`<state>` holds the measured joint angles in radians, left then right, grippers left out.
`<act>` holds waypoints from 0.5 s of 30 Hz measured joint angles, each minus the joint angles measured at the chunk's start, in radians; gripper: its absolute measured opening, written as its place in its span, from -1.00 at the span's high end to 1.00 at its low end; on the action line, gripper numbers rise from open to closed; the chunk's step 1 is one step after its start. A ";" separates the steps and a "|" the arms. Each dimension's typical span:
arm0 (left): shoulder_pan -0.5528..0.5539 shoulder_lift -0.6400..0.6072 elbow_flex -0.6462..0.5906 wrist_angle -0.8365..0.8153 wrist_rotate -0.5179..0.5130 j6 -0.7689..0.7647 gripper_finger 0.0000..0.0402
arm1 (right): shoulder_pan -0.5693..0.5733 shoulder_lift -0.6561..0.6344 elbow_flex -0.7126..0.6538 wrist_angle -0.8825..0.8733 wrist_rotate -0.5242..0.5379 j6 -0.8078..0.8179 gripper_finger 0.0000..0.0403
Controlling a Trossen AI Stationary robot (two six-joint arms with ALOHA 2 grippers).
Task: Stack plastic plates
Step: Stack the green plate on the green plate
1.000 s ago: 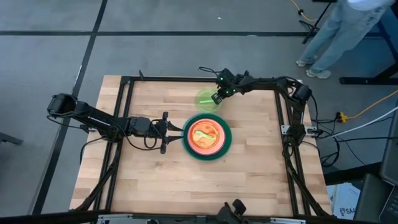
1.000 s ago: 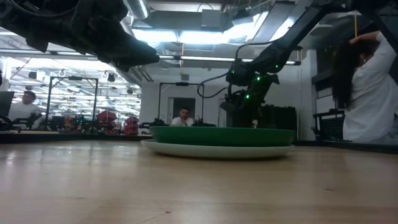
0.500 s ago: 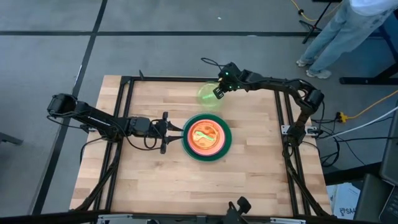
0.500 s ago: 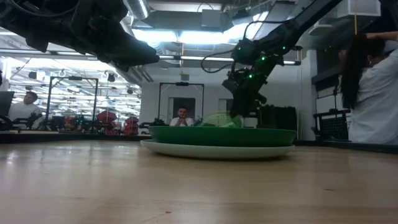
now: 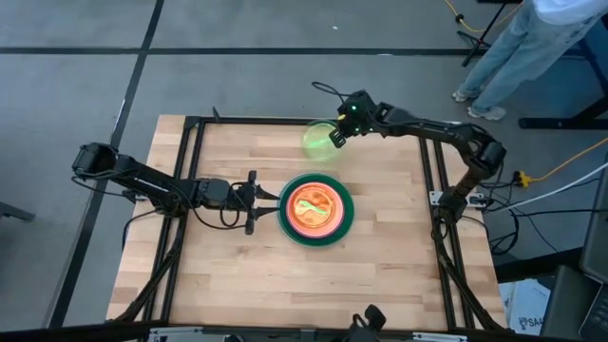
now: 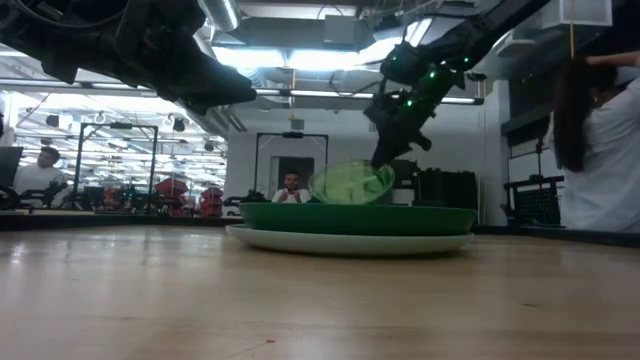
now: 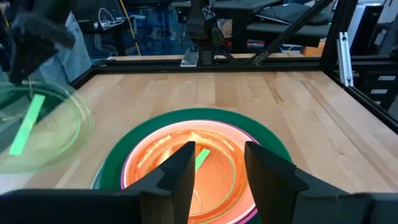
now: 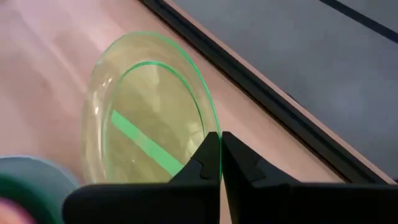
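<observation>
A stack of plates [image 5: 315, 209] sits mid-table: a dark green plate [image 6: 350, 217] on a pale one, with magenta and translucent orange [image 7: 186, 158] on top and a lime streak in the middle. My right gripper [image 5: 335, 136] is over the far part of the table, shut on a small translucent lime green plate [image 5: 318, 139], which also shows in the low view [image 6: 352, 183] and the right wrist view [image 8: 149, 118]. My left gripper [image 5: 271, 196] is open, level, just left of the stack; its fingers [image 7: 180, 174] point over the stack's near rim. My right gripper pinches the lime green plate's rim [image 8: 213, 127] between its two fingers, on the edge facing the table's right side. The fingers [image 8: 202, 165] come slanting down from the right. The plate is lifted clear of the table and hangs tilted, sticking out past the fingertips.
A black metal frame [image 5: 285, 122] runs around the wooden table top. Bare wood lies near, left and right of the stack. A person [image 5: 532, 47] stands on the floor beyond the table's far right corner; other people show in the room behind in the low view.
My right gripper has risen from the table's far part, carrying the lime green plate. The plate, lying low behind the stack a second ago, is now lifted clear and tilted above the stack's rim level. My left arm has kept still.
</observation>
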<state>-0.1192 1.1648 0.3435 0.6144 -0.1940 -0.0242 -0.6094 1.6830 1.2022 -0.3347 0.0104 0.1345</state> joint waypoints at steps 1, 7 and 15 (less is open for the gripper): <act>0.000 0.000 0.000 0.000 0.000 0.000 0.34 | 0.000 -0.011 0.000 0.000 -0.019 -0.001 1.00; 0.001 0.000 0.000 0.000 -0.001 0.000 0.34 | 0.021 -0.046 0.001 -0.048 -0.236 -0.011 1.00; 0.001 0.000 0.000 0.000 -0.002 0.001 0.34 | 0.140 -0.046 0.001 -0.089 -0.318 -0.058 1.00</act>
<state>-0.1184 1.1648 0.3435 0.6144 -0.1959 -0.0237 -0.4689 1.6367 1.2030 -0.4239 -0.3078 0.0767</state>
